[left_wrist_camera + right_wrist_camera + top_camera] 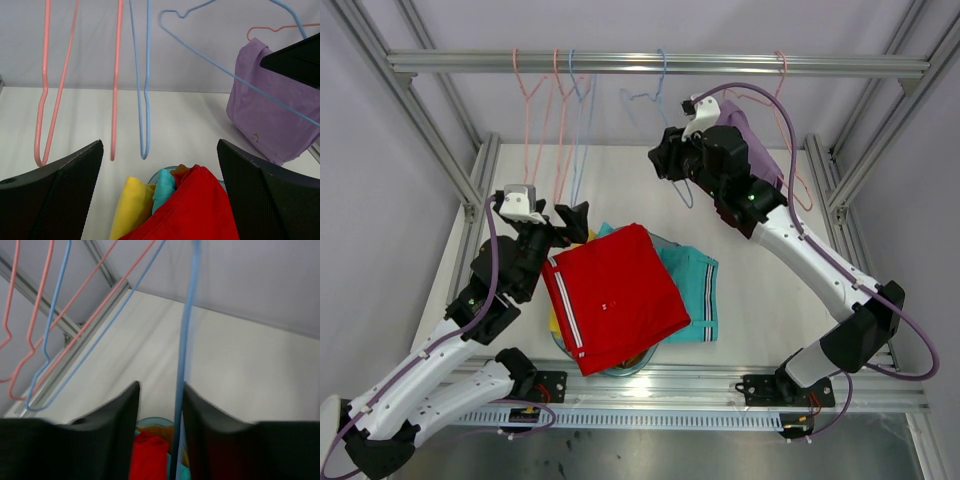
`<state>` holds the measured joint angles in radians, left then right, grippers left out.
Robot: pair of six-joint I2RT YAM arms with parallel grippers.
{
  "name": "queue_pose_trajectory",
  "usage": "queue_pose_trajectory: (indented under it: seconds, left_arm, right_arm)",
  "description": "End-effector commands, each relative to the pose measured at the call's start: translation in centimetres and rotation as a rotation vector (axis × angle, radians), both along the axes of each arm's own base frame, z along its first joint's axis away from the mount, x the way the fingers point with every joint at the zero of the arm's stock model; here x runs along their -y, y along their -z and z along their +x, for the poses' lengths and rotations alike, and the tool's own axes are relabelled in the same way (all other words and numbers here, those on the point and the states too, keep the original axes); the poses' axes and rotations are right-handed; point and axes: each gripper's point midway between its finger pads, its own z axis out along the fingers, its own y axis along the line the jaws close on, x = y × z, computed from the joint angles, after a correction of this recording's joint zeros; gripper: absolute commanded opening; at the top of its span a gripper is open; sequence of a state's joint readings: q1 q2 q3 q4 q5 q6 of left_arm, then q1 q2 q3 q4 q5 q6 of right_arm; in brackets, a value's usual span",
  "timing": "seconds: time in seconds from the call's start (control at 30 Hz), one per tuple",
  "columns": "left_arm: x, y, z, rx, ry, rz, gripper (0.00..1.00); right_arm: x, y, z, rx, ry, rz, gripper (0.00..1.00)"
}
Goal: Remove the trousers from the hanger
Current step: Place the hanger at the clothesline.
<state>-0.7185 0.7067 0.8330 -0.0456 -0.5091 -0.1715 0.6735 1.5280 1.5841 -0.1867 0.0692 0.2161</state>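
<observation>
The lilac trousers [761, 142] hang folded over a pink hanger [802, 182] at the rail's right end, behind my right arm; they also show in the left wrist view [270, 115]. Red trousers [615, 295] with a white stripe lie on top of a pile with teal [695, 290], yellow [130, 205] and brown [181, 170] ones. My left gripper [572, 215] is open and empty high above the pile's left side. My right gripper [666, 160] is open, and a tilted blue hanger's wire [186, 315] runs between its jaws, close to the right finger.
The pile sits in a pale blue basin [620, 371] on the white table. Two bare pink hangers [530, 90] [560, 130] and two bare blue ones [578, 130] hang from the metal rail [660, 64]. Frame posts [480, 190] stand on both sides.
</observation>
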Motion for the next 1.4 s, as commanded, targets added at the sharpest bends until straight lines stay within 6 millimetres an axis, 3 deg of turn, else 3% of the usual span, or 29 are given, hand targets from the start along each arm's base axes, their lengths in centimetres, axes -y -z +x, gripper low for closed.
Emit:
queue_pose_trajectory:
  seconds: [0.0,0.03,0.27,0.4,0.43,0.47,0.53,0.57,0.6,0.67,0.87,1.0,1.17,1.37]
  left_arm:
    - [0.0,-1.0,0.0,0.035,0.006,-0.002,0.99]
    - [0.0,-1.0,0.0,0.035,0.006,-0.002,0.99]
    - [0.0,-0.9,0.1,0.034,0.009,-0.001,0.99]
    - [0.0,-0.9,0.0,0.033,0.009,0.0,0.99]
    - [0.1,-1.0,0.0,0.035,0.012,-0.001,0.99]
    - [0.1,-0.9,0.0,0.033,0.014,-0.001,0.99]
    - [0.1,-0.9,0.0,0.032,0.016,-0.002,0.99]
    - [0.2,-0.9,0.0,0.032,0.019,-0.001,0.99]
    - [0.2,-1.0,0.0,0.033,0.02,-0.004,0.99]
    - [0.3,-0.9,0.0,0.031,0.022,-0.002,0.99]
    - [0.2,-1.0,-0.1,0.033,0.024,-0.005,0.99]
    - [0.3,-0.9,-0.1,0.031,0.028,-0.004,0.99]
    - [0.5,-0.9,-0.1,0.028,0.035,-0.005,0.99]
    - [0.7,-1.0,-0.2,0.028,0.046,-0.007,0.99]
  right_arm:
    - [0.0,0.4,-1.5,-0.015,-0.041,-0.02,0.48]
    - [0.0,0.7,-1.5,-0.021,-0.044,-0.02,0.62]
    - [0.1,1.6,-2.5,-0.039,-0.061,0.009,0.71]
    - [0.5,1.7,-4.4,-0.042,-0.1,0.032,0.76]
    - [1.0,0.7,-5.2,-0.02,-0.102,0.05,0.77]
    - [1.2,1.7,-5.7,-0.032,-0.103,0.042,0.77]
    - [1.9,1.4,-6.3,-0.016,-0.09,0.054,0.79]
    - [2.6,0.4,-7.1,0.009,-0.089,0.068,0.79]
    - [3.3,1.0,-7.0,0.009,-0.055,0.06,0.8]
    - [4.6,0.1,-7.4,0.051,-0.014,0.064,0.79]
    - [8.5,-0.4,-7.3,0.111,0.15,0.007,0.74]
    - [10.4,-3.5,-8.8,0.194,0.189,0.036,0.75]
    - [13.5,-6.8,-8.8,0.249,0.314,0.007,0.75]
    - [18.1,-8.6,-8.2,0.293,0.527,-0.074,0.79]
